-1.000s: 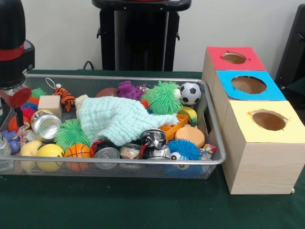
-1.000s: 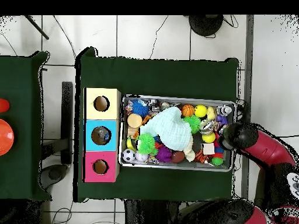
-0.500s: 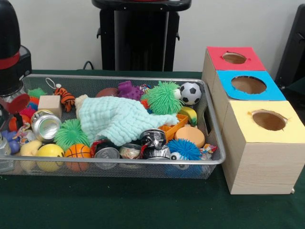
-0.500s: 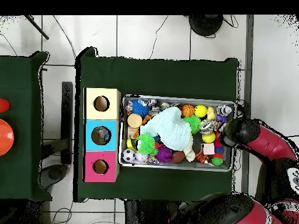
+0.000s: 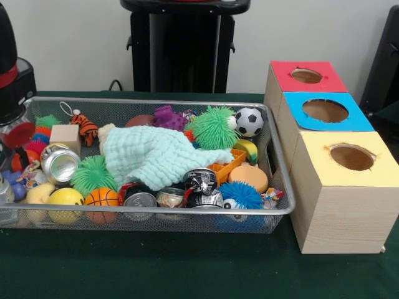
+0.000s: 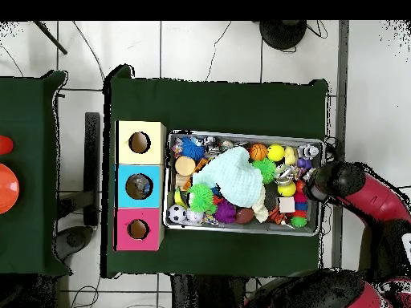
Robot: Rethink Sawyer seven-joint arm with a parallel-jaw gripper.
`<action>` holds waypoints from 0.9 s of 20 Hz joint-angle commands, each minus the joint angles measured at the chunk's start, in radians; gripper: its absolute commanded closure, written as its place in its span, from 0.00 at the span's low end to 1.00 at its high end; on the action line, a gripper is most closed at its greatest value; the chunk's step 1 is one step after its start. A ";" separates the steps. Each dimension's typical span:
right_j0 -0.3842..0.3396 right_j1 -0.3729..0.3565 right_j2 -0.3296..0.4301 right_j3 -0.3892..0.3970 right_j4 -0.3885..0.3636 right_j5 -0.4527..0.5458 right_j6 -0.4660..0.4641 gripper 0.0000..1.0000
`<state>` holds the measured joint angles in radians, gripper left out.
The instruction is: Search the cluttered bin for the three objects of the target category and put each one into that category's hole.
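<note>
The red and black arm point(image 6: 365, 196) hangs low, its end effector's state hidden.

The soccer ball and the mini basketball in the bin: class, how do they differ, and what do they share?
The soccer ball is white with black patches; the mini basketball is orange with black lines. The soccer ball sits at the bin's far side near the boxes; the basketball lies against the near wall, toward the opposite end. Both are small round toy balls.
</note>
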<state>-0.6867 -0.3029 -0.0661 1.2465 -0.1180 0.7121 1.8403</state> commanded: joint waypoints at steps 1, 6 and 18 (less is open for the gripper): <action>-0.043 0.142 0.212 0.123 0.093 0.137 -0.031 0.00; -0.048 0.117 0.243 0.194 0.137 0.122 -0.004 0.00; 0.096 -0.005 0.139 0.297 0.148 0.048 0.173 0.00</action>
<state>-0.6709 -0.2899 0.0161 1.3898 -0.0103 0.7423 1.8403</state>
